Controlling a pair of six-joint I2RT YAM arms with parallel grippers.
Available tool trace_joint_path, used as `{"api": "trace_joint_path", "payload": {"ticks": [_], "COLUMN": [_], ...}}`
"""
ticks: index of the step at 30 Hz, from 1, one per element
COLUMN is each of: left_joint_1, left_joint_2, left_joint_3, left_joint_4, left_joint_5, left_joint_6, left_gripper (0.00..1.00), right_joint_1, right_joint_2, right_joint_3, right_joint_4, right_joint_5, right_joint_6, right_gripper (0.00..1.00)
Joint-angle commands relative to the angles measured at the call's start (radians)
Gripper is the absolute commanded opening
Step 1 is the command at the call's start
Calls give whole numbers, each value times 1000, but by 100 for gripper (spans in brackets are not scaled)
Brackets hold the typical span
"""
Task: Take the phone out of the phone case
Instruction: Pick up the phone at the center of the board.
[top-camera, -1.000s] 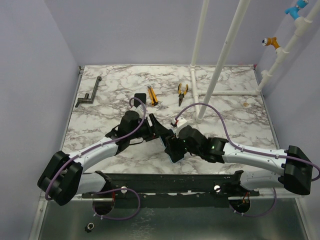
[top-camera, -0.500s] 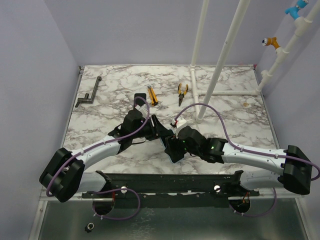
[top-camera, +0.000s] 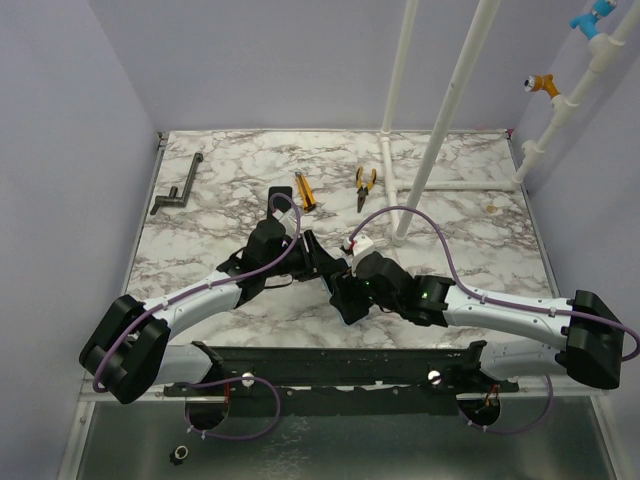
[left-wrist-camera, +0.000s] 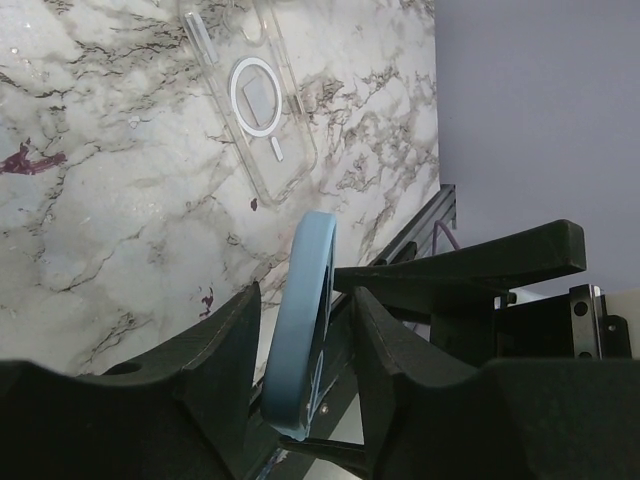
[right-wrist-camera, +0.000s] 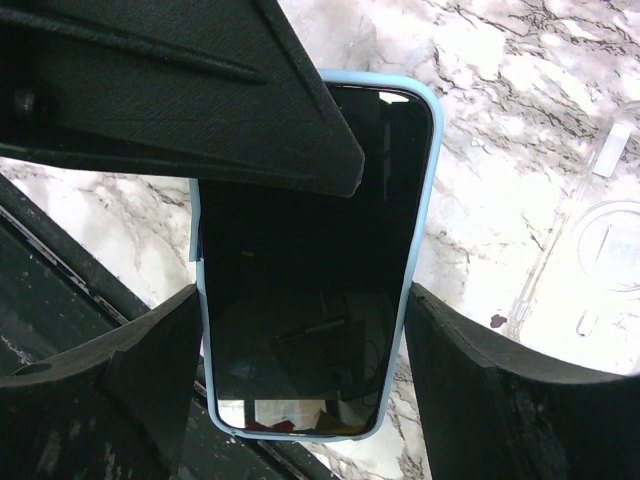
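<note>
A: Since the phone (right-wrist-camera: 310, 250) is still inside the blue case (left-wrist-camera: 300, 320), where's it sit rel. to the grippers?

B: Off the table (top-camera: 450, 215), btwn the two arms near the front edge. R gripper (right-wrist-camera: 305, 330) is clamped across its width, one finger on each long side. Long axis runs across those fingers.

A: And L?

B: L gripper (left-wrist-camera: 305, 300) straddles it edge-on at the far end, a finger on either side of its thickness. Fingers v. close to the case, but can't tell if they're pinching.

A: Next move?

B: Prob. L's job. It's at the end R leaves free, so peel or push there while R holds. Risk: case comes along w/ the phone.

A: Clear case (left-wrist-camera: 255, 110)?

B: Flat on the table beyond, apart from both grippers.
</note>
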Motion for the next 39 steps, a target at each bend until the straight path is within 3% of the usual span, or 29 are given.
{"api": "trace_joint_path", "payload": {"ticks": [1, 17, 18, 21, 23, 29, 31, 32, 39], "left_joint_1": [-10, -11, -9, -10, -11, -9, -10, -8, 1], "left_joint_2": [-4, -4, -12, -35, -54, -124, -149, -161, -241], "left_joint_3": [5, 17, 15, 11, 8, -17, -21, -21, 20], "left_joint_4": [28, 31, 32, 33, 32, 30, 24, 22, -6], "left_joint_5": [29, 30, 23, -1, -21, -139, -184, -204, -322], "left_joint_6": [9, 14, 14, 17, 17, -8, -12, -14, -13], "left_gripper": [40, 0, 0, 0, 0, 0, 0, 0, 0], "right_joint_1": [10, 11, 11, 10, 10, 10, 10, 11, 11], "right_joint_2": [-2, 24, 26, 27, 16, -40, -46, -47, -36], "right_joint_3": [42, 73, 77, 82, 79, 62, 66, 73, 100], "right_joint_4": [51, 28, 23, 17, 24, 60, 55, 49, -1], "right_joint_5": [36, 49, 51, 57, 61, 90, 118, 128, 176], "right_joint_6": [-13, -21, -21, -13, -2, 24, 48, 64, 241], "right_gripper": [0, 1, 6, 45, 63, 81, 96, 99, 100]}}
